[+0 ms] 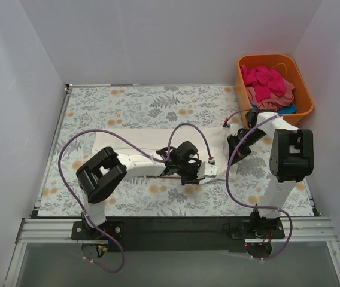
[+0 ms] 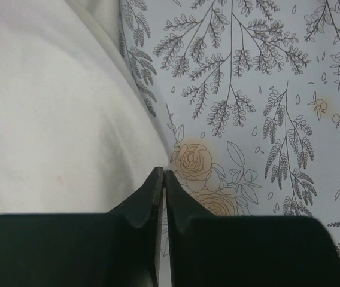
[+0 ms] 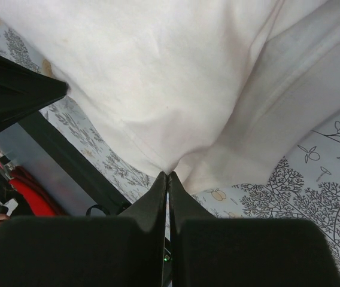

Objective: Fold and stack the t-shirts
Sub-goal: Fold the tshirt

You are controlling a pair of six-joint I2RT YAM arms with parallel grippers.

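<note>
A white t-shirt [image 1: 128, 140] lies spread on the floral table cover. My left gripper [image 1: 190, 174] is low at the shirt's near right edge. In the left wrist view its jaws [image 2: 163, 172] are closed, with the edge of the shirt [image 2: 56, 119] running into their tips. My right gripper [image 1: 237, 147] is at the shirt's right end. In the right wrist view it [image 3: 167, 174] is shut on a pinch of the white shirt [image 3: 158, 78], and the cloth puckers up toward the tips. Magenta [image 1: 264, 78], pink [image 1: 273, 95] and blue [image 1: 288, 109] shirts lie bunched in the tub.
An orange plastic tub [image 1: 306, 98] stands at the back right corner, just behind the right arm. White walls close in the back and both sides. The table's black front rail [image 1: 176, 224] runs between the arm bases. Purple cables loop over both arms.
</note>
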